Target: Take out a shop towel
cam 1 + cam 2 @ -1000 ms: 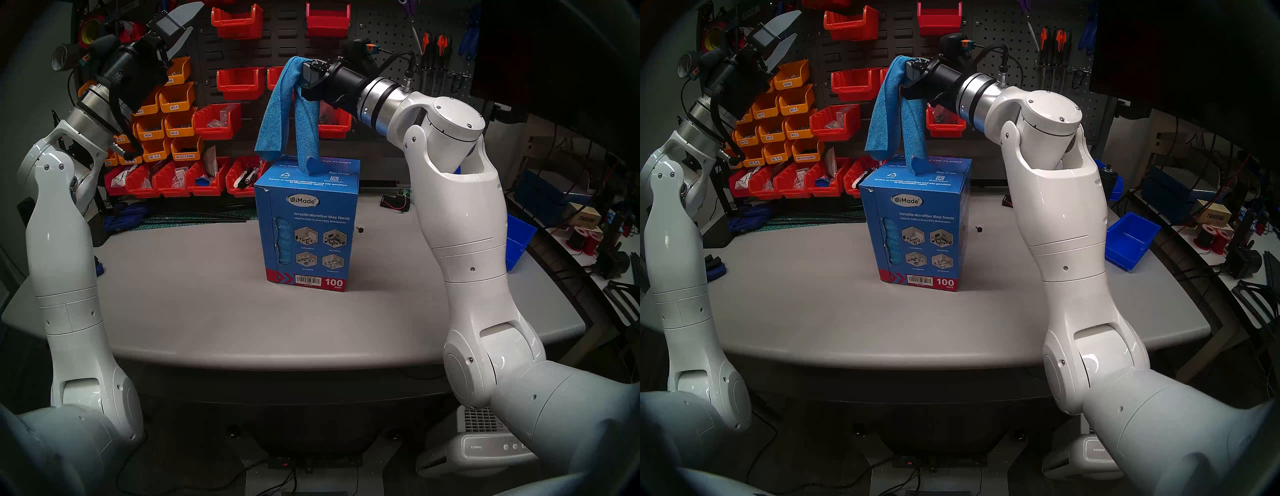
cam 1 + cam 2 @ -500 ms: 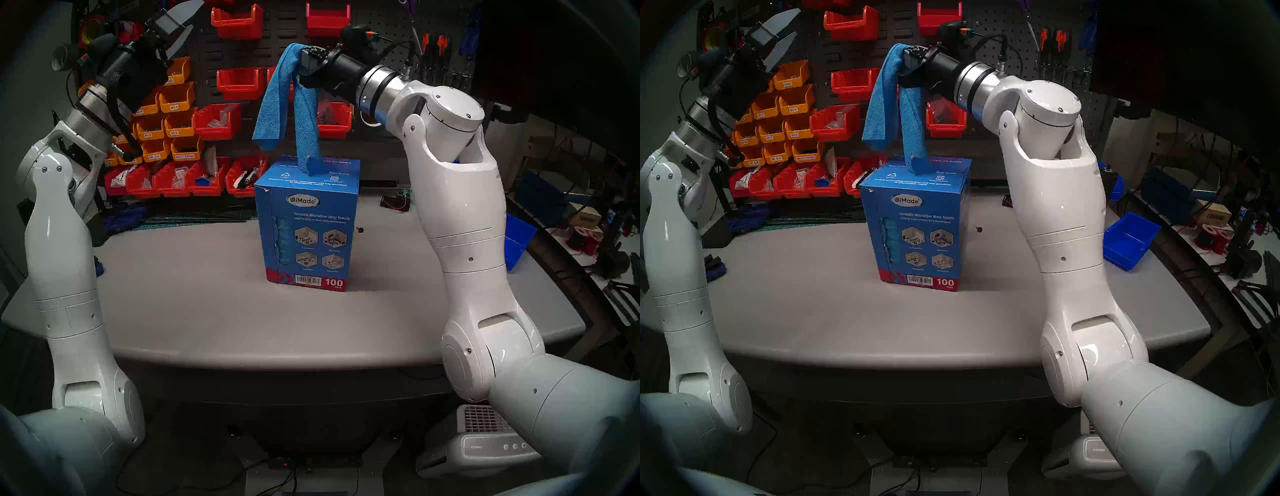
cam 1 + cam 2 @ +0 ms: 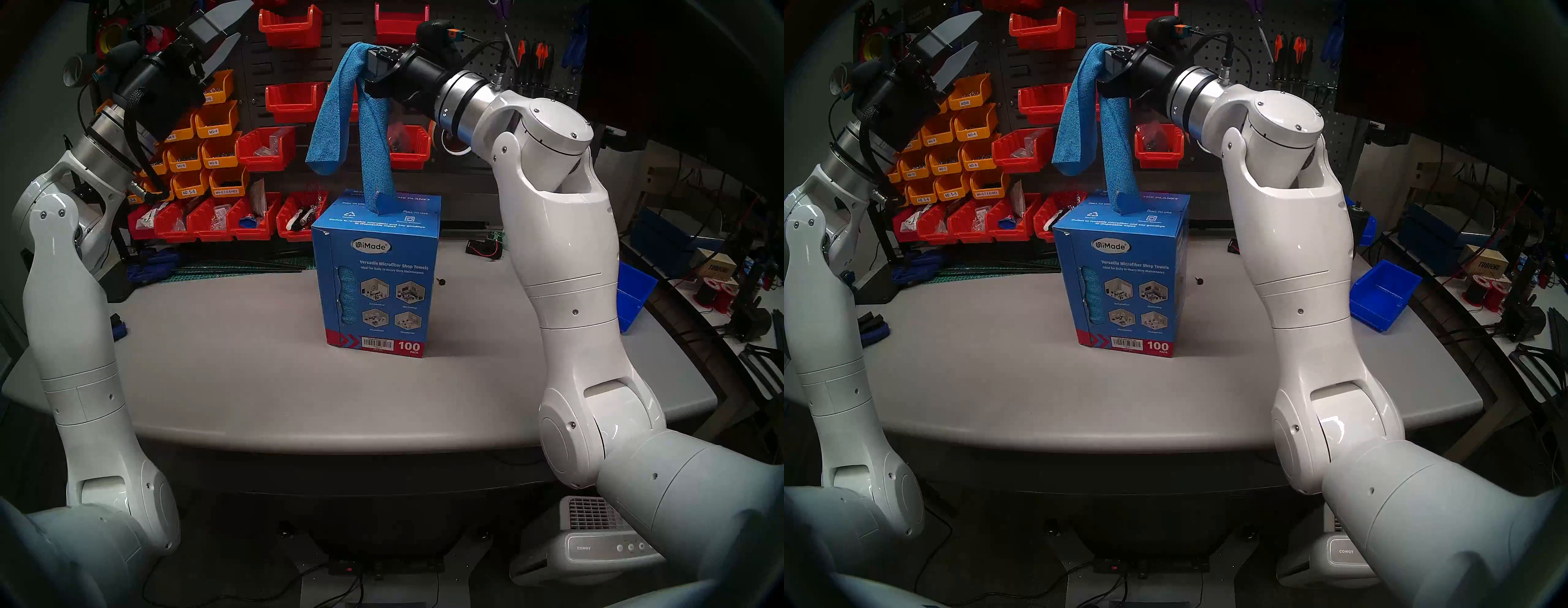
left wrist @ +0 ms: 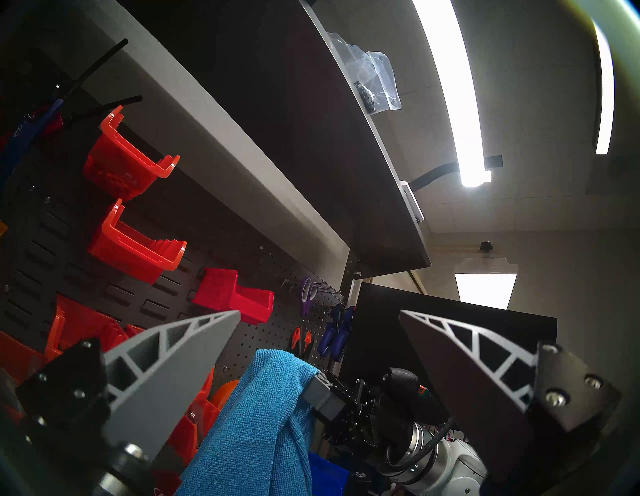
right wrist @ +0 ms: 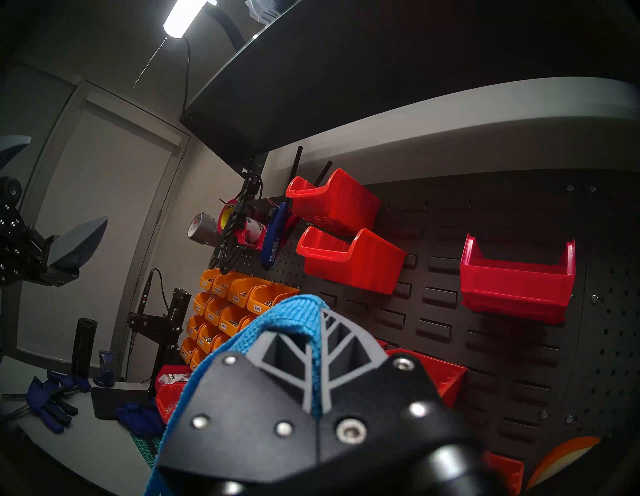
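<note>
Bright blue shop towel [image 3: 335,114], waffle-textured, draped over clamped right claw [image 3: 370,63]

You are in a workshop. Behind the raised right tool [image 3: 368,63] a black pegboard [image 3: 466,38] carries red bins [image 3: 292,99] and, behind the left tool [image 3: 227,32], orange bins [image 3: 216,119] of labelled screws. Screwdrivers [image 3: 530,53] hang to the right of the right tool, tape rolls [image 5: 207,225] behind the left one. Below both tools a grey bench [image 3: 254,382] holds a green cutting mat [image 3: 237,269]. Wire spools [image 3: 717,293] sit on a side bench, well to the right.
</note>
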You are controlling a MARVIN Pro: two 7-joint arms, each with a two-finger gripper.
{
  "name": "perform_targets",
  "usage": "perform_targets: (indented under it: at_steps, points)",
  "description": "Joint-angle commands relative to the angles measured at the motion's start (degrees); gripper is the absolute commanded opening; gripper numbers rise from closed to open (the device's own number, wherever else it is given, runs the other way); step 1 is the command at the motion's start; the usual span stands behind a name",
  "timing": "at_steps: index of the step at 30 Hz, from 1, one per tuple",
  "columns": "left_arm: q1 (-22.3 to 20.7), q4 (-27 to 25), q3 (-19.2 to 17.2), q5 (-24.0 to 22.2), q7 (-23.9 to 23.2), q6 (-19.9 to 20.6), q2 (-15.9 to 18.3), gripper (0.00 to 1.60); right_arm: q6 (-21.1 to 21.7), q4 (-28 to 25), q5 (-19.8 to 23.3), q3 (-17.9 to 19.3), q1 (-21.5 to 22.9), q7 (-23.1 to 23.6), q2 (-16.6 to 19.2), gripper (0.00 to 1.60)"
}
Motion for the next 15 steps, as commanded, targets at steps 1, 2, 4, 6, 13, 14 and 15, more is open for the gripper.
perform_targets:
  at_steps: [1,2,4,6,13,14,15]
  points:
    - [0.6,-4.2,-1.8,-2.5,2.1,2.1,-0.9,1.60,-0.9,-1.5,0.0,0.8,2.1,-0.4,-0.4,0.00]
    - [0.6,-4.2,-1.8,-2.5,2.1,2.1,-0.9,1.60,-0.9,-1.5,0.0,0.8,2.1,-0.4,-0.4,0.00]
    - [0.8,-5.2,-2.4,-3.6,2.8,3.3,-1.3,1.60,-0.9,-1.4,0.0,0.8,2.0,-0.5,-0.4,0.00]
    - [0.9,-5.9,-2.7,-4.4,3.0,4.4,-1.3,1.60,-0.9,-1.4,0.0,0.9,1.9,-0.5,-0.5,0.00]
    - [1.0,-7.8,-4.3,-7.5,4.4,8.6,-1.5,1.60,-0.9,-1.3,0.1,1.4,1.4,-0.9,-0.8,0.00]
    - [1.1,-8.0,-4.4,-7.9,4.2,9.2,-1.4,1.60,-0.9,-1.3,0.1,1.4,1.4,-0.9,-0.8,0.00]
    - [1.1,-8.0,-4.4,-7.9,4.2,9.2,-1.4,1.60,-0.9,-1.3,0.1,1.4,1.4,-0.9,-0.8,0.00]
